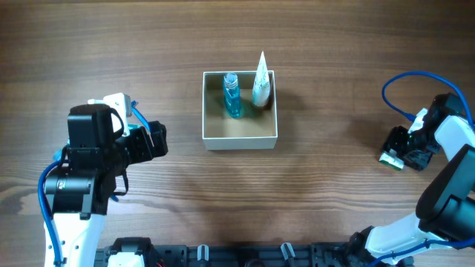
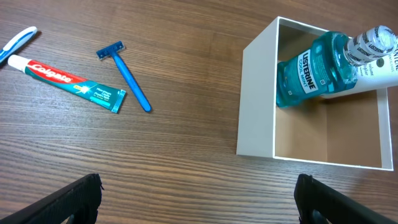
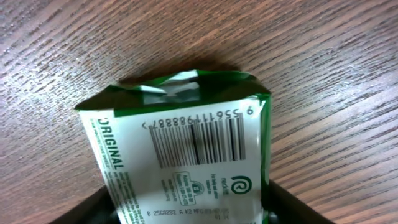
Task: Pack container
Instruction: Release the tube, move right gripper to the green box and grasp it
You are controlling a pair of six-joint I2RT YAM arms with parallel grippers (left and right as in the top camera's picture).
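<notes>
The container (image 1: 240, 139), a square white-walled box with a tan inside, stands mid-table. It holds a blue Listerine bottle (image 1: 232, 96) and a white tube (image 1: 260, 81). In the left wrist view the container (image 2: 256, 102) is at the right with the bottle (image 2: 311, 70) leaning inside. My left gripper (image 1: 154, 141) is open and empty, left of the container, fingers wide apart (image 2: 199, 208). My right gripper (image 1: 401, 150) at the far right is closing on a green and white packet (image 3: 180, 149) with a barcode, close above the table.
A Colgate toothpaste tube (image 2: 68, 78), a blue razor (image 2: 127, 74) and a toothbrush tip (image 2: 17, 42) lie on the wood left of the container, under my left arm. A blue cable (image 1: 404, 89) loops by the right arm.
</notes>
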